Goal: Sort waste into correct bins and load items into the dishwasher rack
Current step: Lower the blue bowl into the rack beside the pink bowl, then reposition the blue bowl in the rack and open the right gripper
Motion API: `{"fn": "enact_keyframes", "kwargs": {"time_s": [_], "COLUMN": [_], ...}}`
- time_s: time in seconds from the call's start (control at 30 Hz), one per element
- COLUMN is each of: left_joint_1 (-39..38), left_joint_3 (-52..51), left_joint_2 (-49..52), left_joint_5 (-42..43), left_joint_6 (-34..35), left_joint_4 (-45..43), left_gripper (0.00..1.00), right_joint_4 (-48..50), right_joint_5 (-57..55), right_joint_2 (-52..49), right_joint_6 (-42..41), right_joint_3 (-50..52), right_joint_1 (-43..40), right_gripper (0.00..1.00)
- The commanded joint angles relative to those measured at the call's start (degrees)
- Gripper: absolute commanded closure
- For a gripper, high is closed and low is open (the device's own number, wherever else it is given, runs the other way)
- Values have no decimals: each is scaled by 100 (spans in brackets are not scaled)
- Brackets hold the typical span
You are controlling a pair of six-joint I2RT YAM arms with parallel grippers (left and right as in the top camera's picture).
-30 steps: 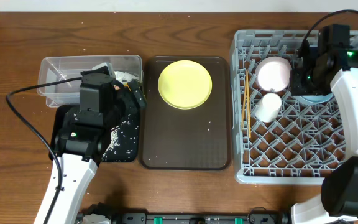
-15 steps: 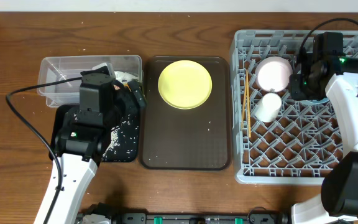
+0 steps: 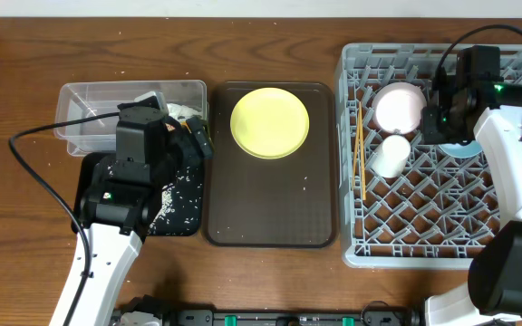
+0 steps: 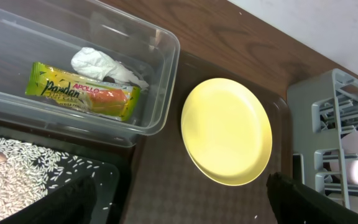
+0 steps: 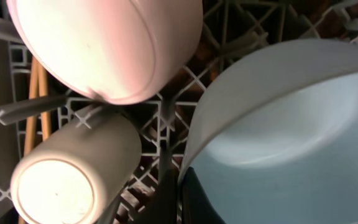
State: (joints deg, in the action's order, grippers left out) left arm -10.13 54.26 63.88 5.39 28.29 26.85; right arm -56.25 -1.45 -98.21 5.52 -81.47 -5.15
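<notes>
Yellow-green plate [image 4: 225, 130], the one dish not yet in the rack, lies just ahead of the left gripper [image 4: 179, 186], whose jaws stand wide apart with nothing between them. The plate rests flat in the far half of the brown serving tray [image 3: 270, 208], clear of the tray's walls. It looks rigid, light and glossy, with a low rim sitting close to the tray floor. A pinch across the near rim, one finger worked under the lip, seems the only purchase, and the smooth surface may slip. Beside the left gripper, the clear tub [image 4: 160, 81] holds the snack wrapper [image 4: 82, 93] and the tissue [image 4: 101, 65]. The black tray [image 4: 107, 180] just beside the tub holds the rice scraps [image 4: 11, 180]. The right gripper [image 3: 449, 122] hangs at the light blue bowl [image 5: 291, 124] in the far right of the dishwasher rack [image 3: 424, 226]. One dark finger shows at the bowl's rim in the right wrist view, but whether the jaws pinch the bowl cannot be told. Next to it sit the white bowl [image 5: 104, 43], tilted, and the white cup [image 5: 67, 174], on its side. The chopsticks [image 3: 361, 149] lie along the rack's left edge. The near lattice is free, a likely place to stand the plate on edge between pegs. Everything sits on the wooden desk [image 3: 16, 72].
</notes>
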Motion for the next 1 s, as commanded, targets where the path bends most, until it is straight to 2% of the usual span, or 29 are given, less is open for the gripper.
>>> {"fn": "enact_keyframes", "kwargs": {"time_s": [0.0,0.2,0.73,0.87,0.97], "left_joint_1": [24,24,24,24,24], "left_joint_3": [101,101,101,101,101], "left_joint_2": [11,11,11,11,11], "left_joint_5": [-52,-52,-52,-52,-52], "left_joint_6": [-55,-55,-55,-55,-55], "left_joint_4": [13,13,13,13,13], "left_gripper": [10,10,10,10,10], "right_joint_4": [-4,-122,-96,166,339], "right_joint_5": [341,560,717,1652,3014], "right_joint_2": [87,138,136,164,188], "right_joint_6": [-35,-74,-50,81,-35], "right_joint_3": [-175,-610,-487,-586,-935], "right_joint_1": [-52,-306,-494,-529,-776], "right_gripper": [99,99,99,99,99]}}
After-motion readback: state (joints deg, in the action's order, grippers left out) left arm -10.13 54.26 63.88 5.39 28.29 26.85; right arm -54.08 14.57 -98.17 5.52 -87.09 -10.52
